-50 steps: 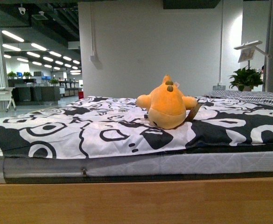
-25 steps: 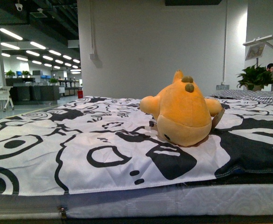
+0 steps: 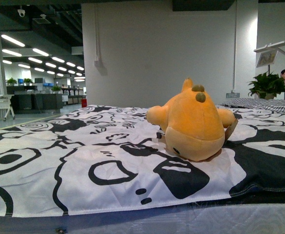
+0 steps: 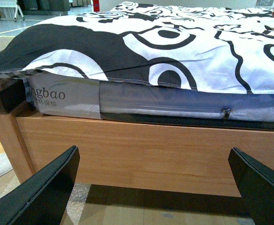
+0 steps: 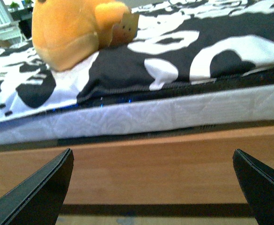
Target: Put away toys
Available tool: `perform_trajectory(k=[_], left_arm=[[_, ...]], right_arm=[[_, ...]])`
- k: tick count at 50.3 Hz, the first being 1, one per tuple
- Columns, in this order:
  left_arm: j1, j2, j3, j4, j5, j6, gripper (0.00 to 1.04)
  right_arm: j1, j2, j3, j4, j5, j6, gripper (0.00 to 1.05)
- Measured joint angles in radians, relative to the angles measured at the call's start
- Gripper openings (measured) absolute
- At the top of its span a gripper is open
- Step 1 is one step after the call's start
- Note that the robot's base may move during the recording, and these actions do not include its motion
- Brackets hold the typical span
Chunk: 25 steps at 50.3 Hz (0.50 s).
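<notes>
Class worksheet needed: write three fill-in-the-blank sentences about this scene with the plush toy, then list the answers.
1. The orange plush toy lies on top of the ____.
2. The bed frame is made of ____.
3. The left gripper and right gripper are both ____.
Missing words: bed; wood; open.

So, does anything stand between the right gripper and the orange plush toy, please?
The right gripper faces the wooden bed frame and white mattress edge; the orange plush toy lies above them, farther back.
</notes>
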Motion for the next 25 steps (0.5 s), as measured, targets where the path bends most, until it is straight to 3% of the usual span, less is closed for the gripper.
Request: perform_trajectory(k=[8, 17, 25], left_arm=[[0.000, 0.000, 0.000, 0.000, 0.000, 0.000, 0.99], [0.000, 0.000, 0.000, 0.000, 0.000, 0.000, 0.99], [0.000, 0.000, 0.000, 0.000, 0.000, 0.000, 0.99]], right_arm=[[-0.018, 0.218, 0.090, 0.190, 0.010, 0.010, 1.04], [0.092, 0.545, 0.319, 0.352, 0.089, 0.008, 1.04], [0.188, 0.746, 0.484, 0.375, 0.162, 0.000, 1.04]])
